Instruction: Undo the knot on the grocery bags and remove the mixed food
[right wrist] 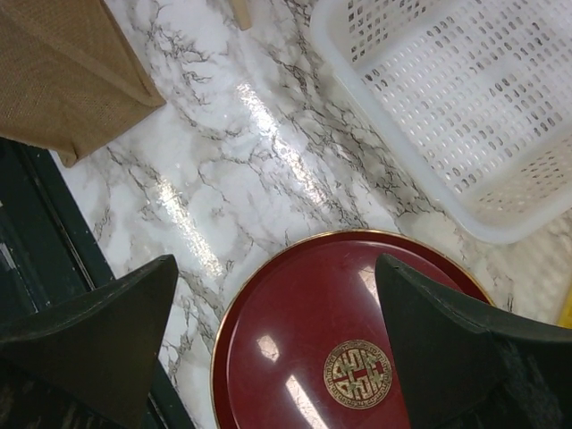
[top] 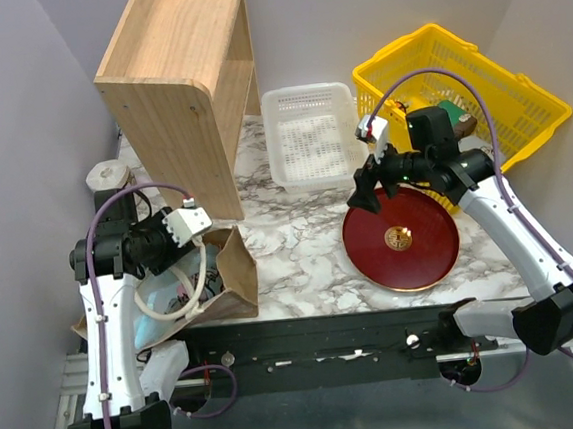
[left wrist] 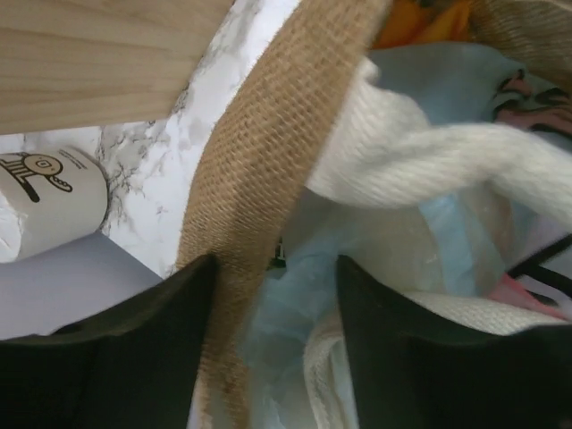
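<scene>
Left wrist shows my left pincer (left wrist: 277, 264) spread wide astride the brown bag (left wrist: 259, 152) rim on the worktop (left wrist: 165, 170); the blue plastic bag (left wrist: 447, 80) sits inside, under a cream rope handle (left wrist: 429, 161). My right pincer (right wrist: 275, 261) hangs released above the red plate (right wrist: 304, 322).

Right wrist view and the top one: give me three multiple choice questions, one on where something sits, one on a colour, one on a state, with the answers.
1. Where is the white basket relative to the red plate? A: on it. B: beyond its far side, apart from it. C: at the near table edge.
2. The emblem at the plate's middle is: A: gold. B: blue. C: white.
3. The right gripper is: A: shut on the plate. B: open, holding nothing. C: shut on a bag.

Answers: B, the basket lies past the plate's far rim with a gap between them; A, the mark shows gold on red; B, its fingers stand wide apart above the plate's rim.
</scene>
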